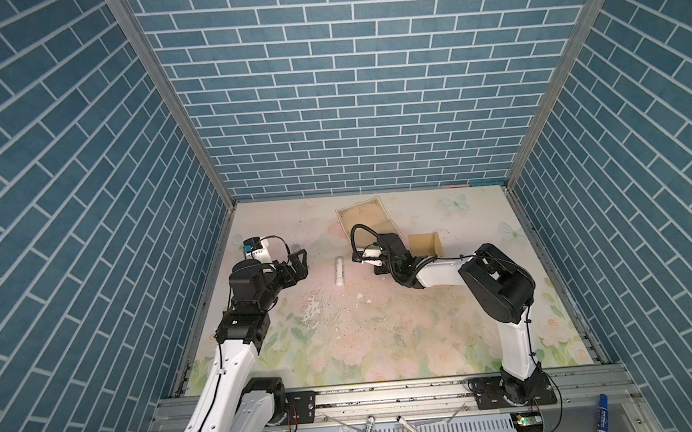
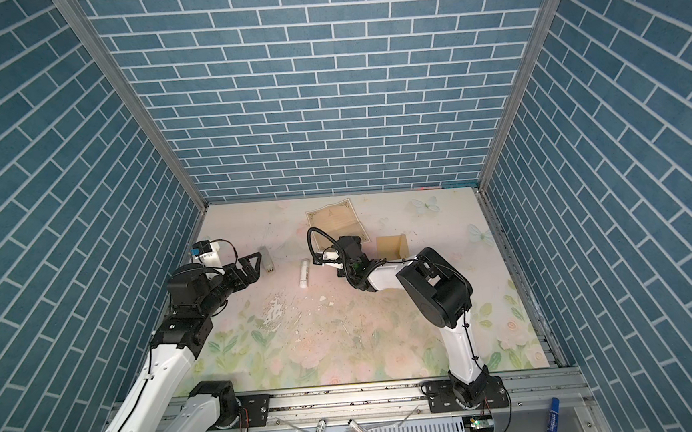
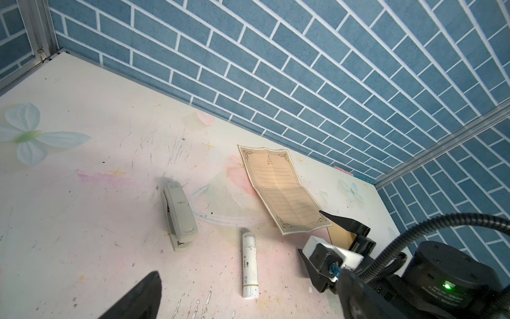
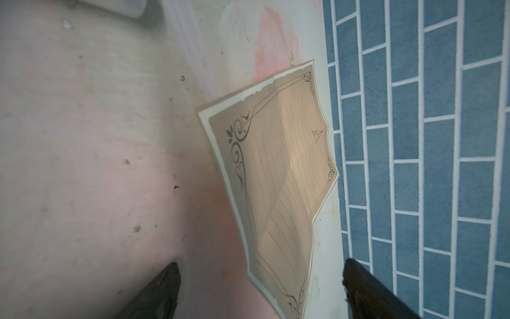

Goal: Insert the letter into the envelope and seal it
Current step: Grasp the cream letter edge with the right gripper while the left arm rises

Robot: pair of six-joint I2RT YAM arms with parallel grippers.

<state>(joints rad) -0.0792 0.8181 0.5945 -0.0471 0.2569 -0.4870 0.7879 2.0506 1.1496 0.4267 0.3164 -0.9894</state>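
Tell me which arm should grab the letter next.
Right. The right hand is open at the near edge of the letter, with its fingers on either side of it. The left hand, also open, sits apart at the left of the table, near the stapler.

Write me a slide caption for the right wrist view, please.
Open right gripper poised over the creased letter lying beside the blue brick wall.

Nothing is legible: print on the glue stick, stapler, blue marker and letter is too small.
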